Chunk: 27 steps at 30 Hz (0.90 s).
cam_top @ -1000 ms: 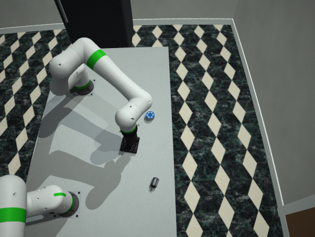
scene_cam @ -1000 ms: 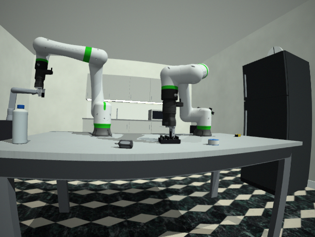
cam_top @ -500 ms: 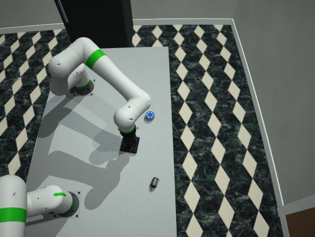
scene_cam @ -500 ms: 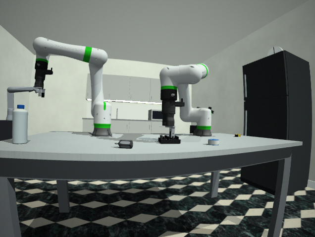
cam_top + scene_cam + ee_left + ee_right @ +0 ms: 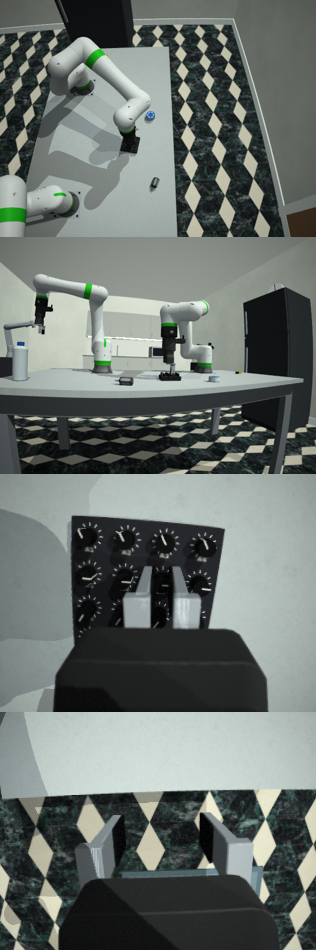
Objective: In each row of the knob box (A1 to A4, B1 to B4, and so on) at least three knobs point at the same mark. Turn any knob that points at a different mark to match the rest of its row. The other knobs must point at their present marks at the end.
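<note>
Clamped together on knob B3 (image 5: 162,585), the left gripper (image 5: 173,374) (image 5: 161,581) is held over the knob box (image 5: 136,148) (image 5: 170,378) (image 5: 107,564) (the right gripper (image 5: 41,331) (image 5: 162,829) is spread apart).

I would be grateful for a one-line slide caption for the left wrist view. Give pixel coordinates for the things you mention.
Left gripper (image 5: 162,569) (image 5: 172,373) (image 5: 130,146) straddling a second-row knob (image 5: 162,585) of the knob box (image 5: 145,530) (image 5: 169,378) (image 5: 129,150), labels A1 to A4 above.

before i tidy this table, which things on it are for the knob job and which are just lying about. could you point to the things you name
For the job:
- knob box (image 5: 122,150) (image 5: 169,378) (image 5: 107,559)

Just lying about:
- blue-topped round tin (image 5: 150,115) (image 5: 213,379)
- dark grey gadget (image 5: 155,182) (image 5: 126,381)
- white bottle (image 5: 20,363)
- small yellow and black thing (image 5: 238,372)
</note>
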Motion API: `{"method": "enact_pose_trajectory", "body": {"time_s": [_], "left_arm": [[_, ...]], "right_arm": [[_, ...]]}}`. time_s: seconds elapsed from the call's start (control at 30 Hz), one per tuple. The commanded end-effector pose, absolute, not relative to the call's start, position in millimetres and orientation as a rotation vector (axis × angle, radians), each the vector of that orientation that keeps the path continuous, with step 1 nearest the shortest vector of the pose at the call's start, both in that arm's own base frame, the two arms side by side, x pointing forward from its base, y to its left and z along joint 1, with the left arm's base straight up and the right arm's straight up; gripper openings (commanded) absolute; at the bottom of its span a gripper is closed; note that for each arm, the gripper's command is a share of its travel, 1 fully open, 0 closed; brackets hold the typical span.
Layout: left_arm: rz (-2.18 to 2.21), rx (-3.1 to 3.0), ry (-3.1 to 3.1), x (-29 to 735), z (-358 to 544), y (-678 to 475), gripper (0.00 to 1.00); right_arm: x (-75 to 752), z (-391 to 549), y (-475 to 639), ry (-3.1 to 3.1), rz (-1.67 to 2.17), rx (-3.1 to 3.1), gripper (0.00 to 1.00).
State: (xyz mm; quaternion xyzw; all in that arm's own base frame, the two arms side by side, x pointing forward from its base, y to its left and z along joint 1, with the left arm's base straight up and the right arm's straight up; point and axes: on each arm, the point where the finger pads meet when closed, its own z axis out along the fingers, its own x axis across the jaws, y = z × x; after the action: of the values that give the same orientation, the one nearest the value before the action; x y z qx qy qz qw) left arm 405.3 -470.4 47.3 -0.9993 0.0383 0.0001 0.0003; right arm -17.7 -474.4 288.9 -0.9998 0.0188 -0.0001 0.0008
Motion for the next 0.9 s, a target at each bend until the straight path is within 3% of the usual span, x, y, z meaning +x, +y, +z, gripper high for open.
{"method": "enact_pose_trajectory", "body": {"time_s": [0.0, 0.57, 0.6, 0.87], "left_arm": [[-0.002, -3.140, 0.143, 405.6, 48.7, -471.1, 0.30], [-0.002, -3.138, 0.174, 405.6, 48.7, -471.1, 0.30], [-0.002, -3.138, 0.174, 405.6, 48.7, -471.1, 0.46], [-0.002, -3.138, 0.174, 405.6, 48.7, -471.1, 0.46]], "right_arm": [[-17.9, 289.7, -474.7, 0.059, 0.000, -3.141, 1.00], [-17.9, 289.7, -474.7, 0.059, 0.000, -3.141, 1.00], [-17.9, 289.7, -474.7, 0.059, 0.000, -3.141, 1.00], [-17.9, 289.7, -474.7, 0.059, 0.000, -3.141, 1.00]]}}
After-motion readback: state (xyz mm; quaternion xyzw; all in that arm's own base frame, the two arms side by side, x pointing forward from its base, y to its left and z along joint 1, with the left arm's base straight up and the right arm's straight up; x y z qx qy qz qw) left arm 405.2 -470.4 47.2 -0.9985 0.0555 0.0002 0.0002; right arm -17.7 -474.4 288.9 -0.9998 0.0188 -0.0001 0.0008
